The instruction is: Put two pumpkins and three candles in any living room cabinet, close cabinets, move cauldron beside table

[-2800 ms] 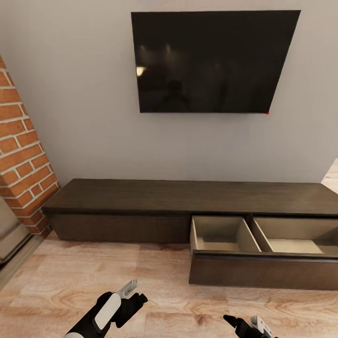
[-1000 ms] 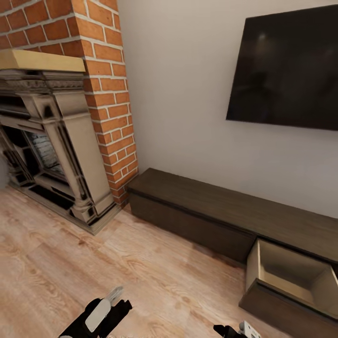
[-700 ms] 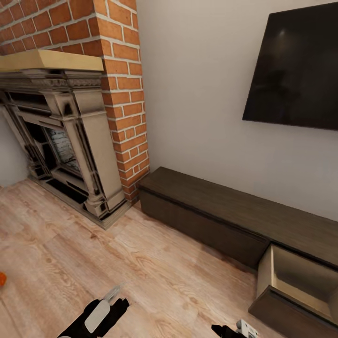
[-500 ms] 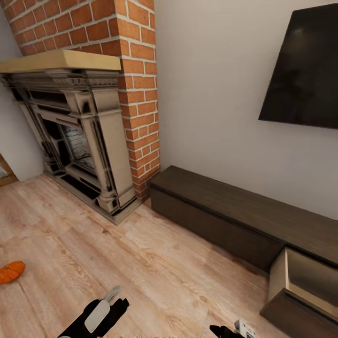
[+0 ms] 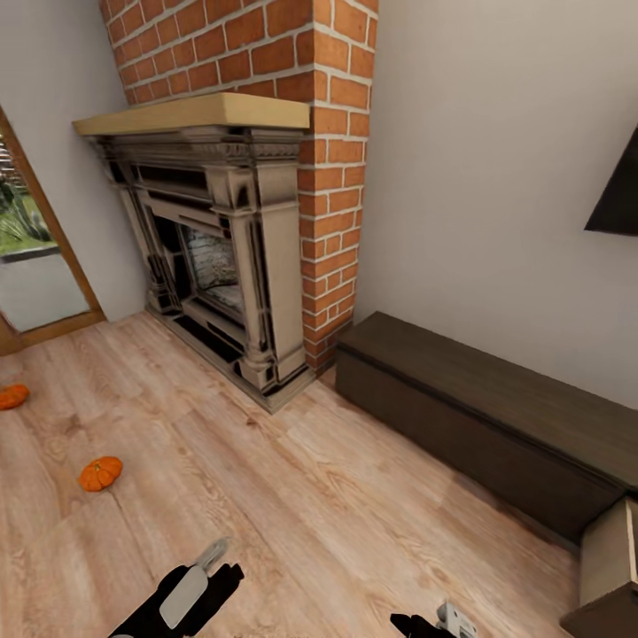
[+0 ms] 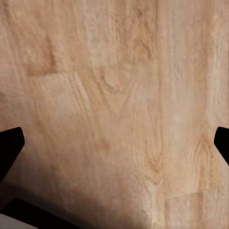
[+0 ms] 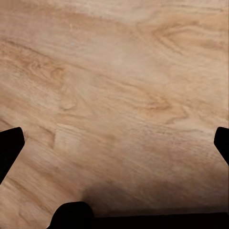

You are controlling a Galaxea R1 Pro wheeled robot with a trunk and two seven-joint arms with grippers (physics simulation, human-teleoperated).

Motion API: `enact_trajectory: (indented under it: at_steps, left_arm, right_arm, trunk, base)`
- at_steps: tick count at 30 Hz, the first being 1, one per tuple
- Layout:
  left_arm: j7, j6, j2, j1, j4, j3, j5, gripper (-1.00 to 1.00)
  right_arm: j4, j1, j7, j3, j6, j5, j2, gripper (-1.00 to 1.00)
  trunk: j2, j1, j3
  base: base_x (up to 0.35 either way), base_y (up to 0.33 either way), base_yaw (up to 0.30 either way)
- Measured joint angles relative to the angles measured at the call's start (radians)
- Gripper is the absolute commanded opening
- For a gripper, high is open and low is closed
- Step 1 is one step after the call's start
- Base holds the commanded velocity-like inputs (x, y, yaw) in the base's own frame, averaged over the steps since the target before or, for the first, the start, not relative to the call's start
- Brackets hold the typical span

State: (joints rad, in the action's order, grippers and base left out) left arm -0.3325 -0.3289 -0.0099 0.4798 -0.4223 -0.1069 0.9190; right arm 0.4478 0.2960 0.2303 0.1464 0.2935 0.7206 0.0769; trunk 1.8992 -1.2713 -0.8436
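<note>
A: Head view, what is seen?
B: Two pumpkins are seen on the wooden floor (image 5: 292,496) at the left: one pumpkin (image 5: 100,472) nearer the middle, the other pumpkin (image 5: 12,396) at the picture's edge, well apart from each other. The cabinet (image 5: 496,425) is set along the wall at right, beside the brick chimney (image 5: 301,133). An open drawer (image 5: 611,567) is cut off at the lower right corner. A fireplace (image 5: 213,257) with a pale mantel is set in the corner, and a glass door (image 5: 35,257) is seen at far left.
A: The arms?
B: The left gripper (image 5: 190,589) and right gripper (image 5: 434,622) are seen low at the bottom edge, nothing held; their opening cannot be judged there.
A: Left wrist view?
B: Floor boards are shown, with dark fingertips (image 6: 9,145) at both side edges, spread wide, nothing between them.
A: Right wrist view?
B: The same: fingertips (image 7: 10,143) set wide apart at the edges, only floor between, nothing gripped.
</note>
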Motion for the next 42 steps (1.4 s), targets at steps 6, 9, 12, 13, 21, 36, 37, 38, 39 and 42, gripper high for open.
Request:
enact_trajectory:
  at_steps: [6, 9, 12, 13, 21, 36, 37, 38, 39, 42]
  left_arm:
    - [0.000, 0.000, 0.000, 0.000, 0.001, 0.000, 0.000, 1.00]
    - [0.001, 0.000, 0.000, 0.000, 0.002, 0.000, 0.000, 1.00]
    - [0.001, 0.000, 0.000, 0.000, 0.002, -0.001, 0.000, 1.00]
    - [0.001, 0.000, 0.000, 0.000, 0.002, -0.001, 0.000, 1.00]
    - [0.001, 0.000, -0.006, 0.000, 0.002, -0.003, -0.004, 1.00]
    - [-0.010, -0.016, -0.012, 0.001, 0.002, -0.036, -0.004, 1.00]
    - [-0.010, -0.017, -0.010, 0.001, 0.001, -0.059, -0.004, 1.00]
    - [-0.010, -0.017, -0.009, 0.000, 0.001, -0.084, -0.005, 1.00]
    - [-0.011, -0.018, -0.008, 0.000, 0.001, -0.107, -0.005, 1.00]
    - [-0.013, -0.011, -0.007, 0.001, 0.002, -0.175, -0.007, 1.00]
  right_arm:
    - [0.000, 0.000, 0.000, 0.000, 0.000, 0.000, -0.003, 1.00]
    - [0.000, 0.000, -0.001, 0.000, 0.000, 0.000, -0.003, 1.00]
    - [0.000, 0.000, -0.001, 0.001, 0.001, 0.000, -0.003, 1.00]
    - [0.000, 0.000, -0.001, 0.001, 0.001, 0.000, -0.003, 1.00]
    - [0.002, 0.000, -0.051, 0.046, 0.003, 0.000, -0.009, 1.00]
    - [0.005, 0.000, -0.176, 0.097, 0.002, 0.002, -0.037, 1.00]
    - [0.005, 0.000, -0.176, 0.097, 0.002, 0.002, -0.037, 1.00]
    - [0.005, 0.000, -0.176, 0.097, 0.001, 0.001, -0.037, 1.00]
    - [0.005, 0.000, -0.177, 0.097, 0.001, 0.001, -0.037, 1.00]
    - [0.005, 0.000, -0.178, 0.098, -0.013, 0.001, -0.037, 1.00]
  trunk:
    - [0.000, 0.000, -0.005]
    - [0.000, 0.000, -0.007]
    - [0.000, 0.000, -0.009]
    - [0.000, 0.000, -0.010]
    - [0.000, 0.000, -0.017]
    - [-0.042, 0.023, -0.012]
    - [-0.049, 0.027, -0.010]
    - [-0.056, 0.031, -0.008]
    - [-0.063, 0.034, -0.006]
    - [-0.084, 0.046, 0.001]
  base:
    - [0.000, 0.165, 0.258]
    - [0.000, 0.134, 0.258]
    - [0.000, 0.057, 0.256]
    - [0.000, 0.019, 0.252]
    - [0.000, 0.004, 0.247]
    - [0.000, 0.000, 0.245]
    - [0.000, 0.000, 0.245]
    - [0.000, 0.000, 0.245]
    - [0.000, 0.000, 0.245]
    - [0.000, 0.000, 0.245]
